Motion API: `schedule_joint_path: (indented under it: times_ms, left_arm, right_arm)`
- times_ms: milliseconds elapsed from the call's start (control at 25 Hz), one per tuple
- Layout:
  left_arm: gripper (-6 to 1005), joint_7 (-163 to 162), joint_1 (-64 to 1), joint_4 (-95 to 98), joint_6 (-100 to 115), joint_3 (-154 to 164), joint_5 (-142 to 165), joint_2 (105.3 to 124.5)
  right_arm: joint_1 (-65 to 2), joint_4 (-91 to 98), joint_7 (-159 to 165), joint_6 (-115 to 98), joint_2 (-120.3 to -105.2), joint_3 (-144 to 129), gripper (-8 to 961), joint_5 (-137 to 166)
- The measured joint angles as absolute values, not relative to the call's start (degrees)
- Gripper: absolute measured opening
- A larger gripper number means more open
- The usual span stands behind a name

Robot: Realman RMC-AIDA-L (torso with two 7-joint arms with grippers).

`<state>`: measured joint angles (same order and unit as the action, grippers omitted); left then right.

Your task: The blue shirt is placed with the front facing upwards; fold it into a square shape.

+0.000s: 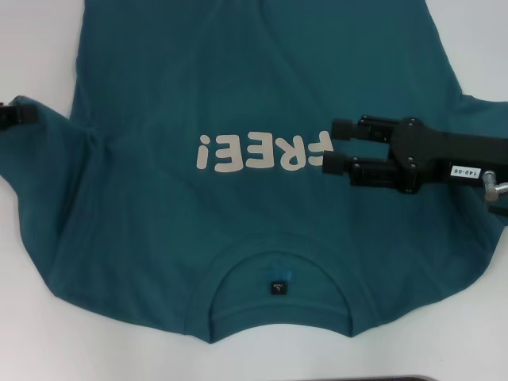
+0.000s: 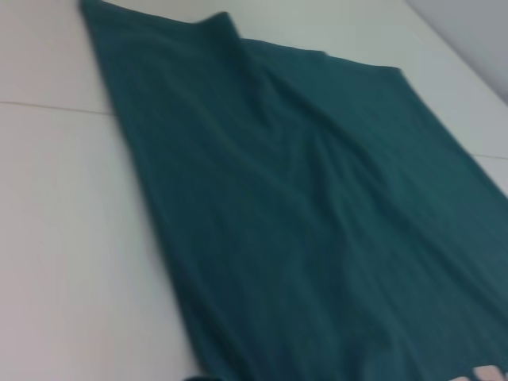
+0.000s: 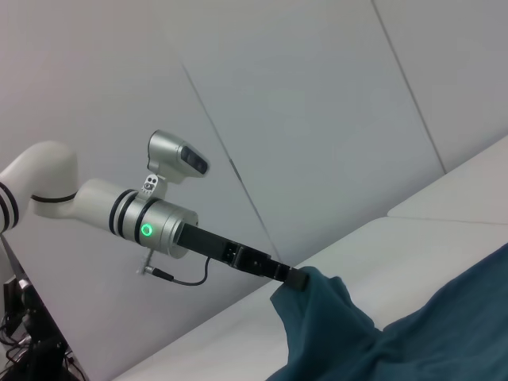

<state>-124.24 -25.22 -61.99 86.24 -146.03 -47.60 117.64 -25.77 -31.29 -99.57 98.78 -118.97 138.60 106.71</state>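
Note:
The blue shirt [image 1: 238, 95] lies front up on the white table [image 1: 32, 317], with its off-white "FREE!" lettering [image 1: 262, 152] facing me and the ribbed collar [image 1: 279, 305] with a small black label nearest me. At the far left, my left gripper [image 1: 16, 115] is shut on the sleeve; the right wrist view shows that gripper [image 3: 295, 278] pinching a raised bunch of the teal cloth [image 3: 325, 309]. My right gripper [image 1: 336, 146] hovers open over the chest beside the letter F, nothing between its fingers. The left wrist view shows the shirt's body [image 2: 317, 222].
Bare white table [image 2: 63, 238] surrounds the shirt on the left and near sides. A grey panelled wall [image 3: 317, 95] stands behind the left arm [image 3: 119, 210]. A dark edge [image 1: 397, 378] shows at the table's near rim.

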Motion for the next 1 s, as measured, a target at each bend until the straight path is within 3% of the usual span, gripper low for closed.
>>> schedule_joint_path:
  times_ms: [1000]
  left_arm:
    - [5,-124.69,-27.26,-63.04,89.43,-145.73,-50.62,120.19]
  right_arm:
    - [-25.85,-31.29,-99.59,98.71,-118.99,138.60,772,106.88]
